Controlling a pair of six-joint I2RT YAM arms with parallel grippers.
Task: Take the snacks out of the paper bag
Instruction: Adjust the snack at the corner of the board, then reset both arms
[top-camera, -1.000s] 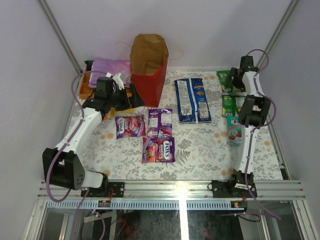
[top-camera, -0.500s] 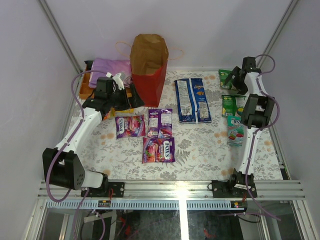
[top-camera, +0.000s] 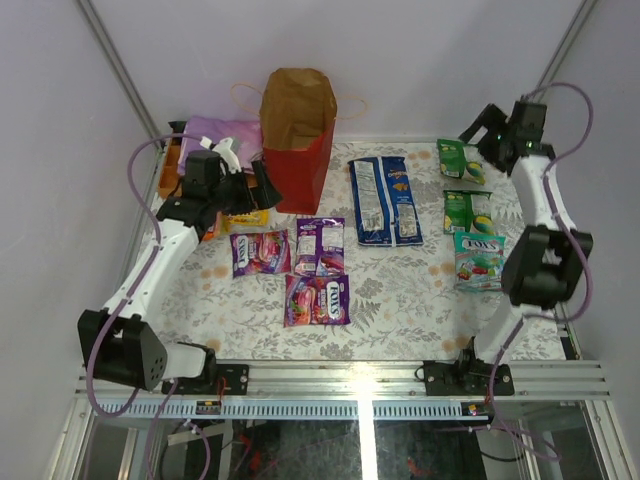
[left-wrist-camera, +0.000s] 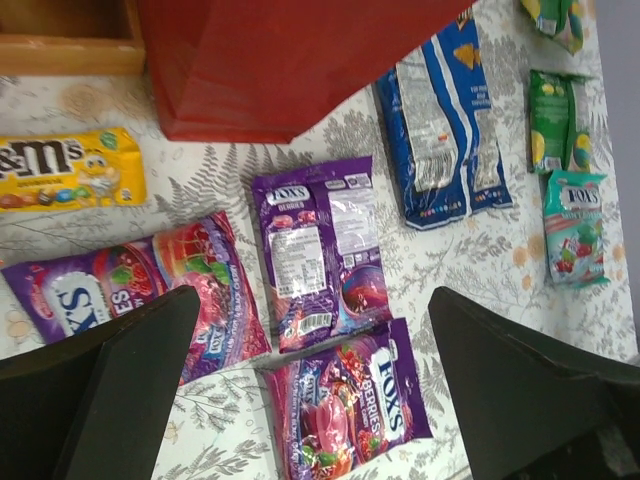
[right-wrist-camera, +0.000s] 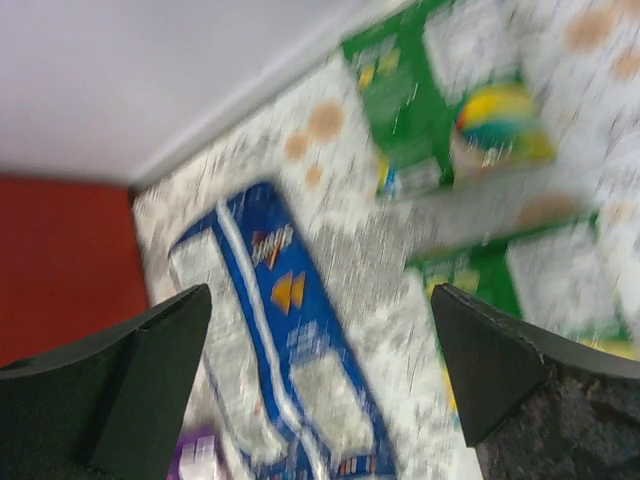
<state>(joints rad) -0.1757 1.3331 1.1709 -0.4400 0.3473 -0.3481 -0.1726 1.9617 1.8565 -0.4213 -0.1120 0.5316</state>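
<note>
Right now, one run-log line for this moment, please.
bag upright | snacks on table | left pincer open, empty | right pincer open, empty

Our left arm (top-camera: 160, 255) and right arm (top-camera: 541, 190) are built of white tubes joined by blocky black housings. A thin purple cable (top-camera: 139, 172) loops along each. Both black bases are bolted onto the metal rail (top-camera: 340, 378). Our left gripper (left-wrist-camera: 312, 300) and right gripper (right-wrist-camera: 320, 290) end in matte black, wedge-shaped fingers.

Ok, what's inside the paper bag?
The paper bag shows only brown inner wall through its open mouth. Its bottom is hidden by its own sides, so whatever lies there cannot be seen.
</note>
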